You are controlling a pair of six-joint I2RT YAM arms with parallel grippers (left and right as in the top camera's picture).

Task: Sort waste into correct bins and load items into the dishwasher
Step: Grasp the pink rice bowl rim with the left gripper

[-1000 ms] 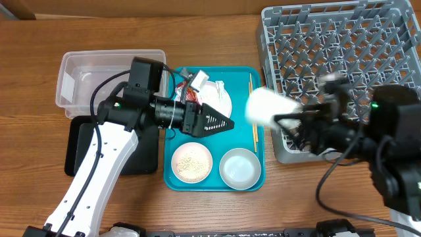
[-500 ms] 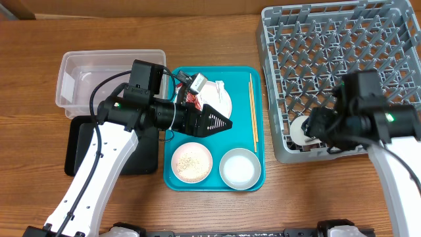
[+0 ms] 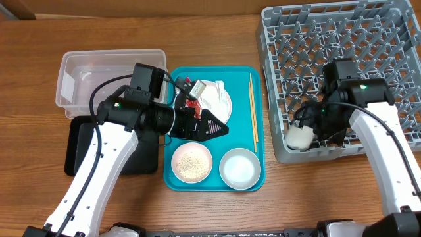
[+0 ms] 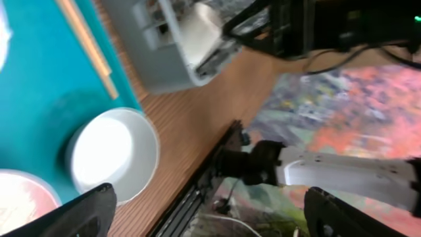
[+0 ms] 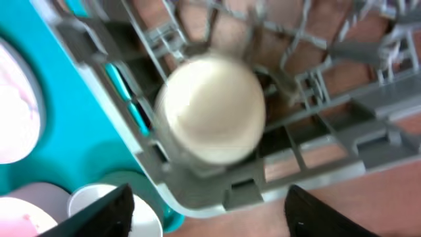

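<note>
Right gripper [image 5: 209,192] stands wide apart, clear of the white cup [image 5: 212,108] in the dish rack's [image 3: 342,39] front-left corner. I see that gap only on its wrist feed. Left gripper [image 4: 210,192] is spread, empty.

The left arm [image 3: 141,115] covers the teal tray's [image 3: 240,131] left side and part of the plate [image 3: 220,99], the dish rack [image 3: 342,39] walls its right side, but the bowls [image 3: 239,168] at its near end and the chopsticks [image 3: 252,112] lie open from above.

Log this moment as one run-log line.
left pincer: open, over teal tray | right pincer: open, over cup | cup: in dish rack corner | rice bowl, empty bowl, chopsticks: on tray
</note>
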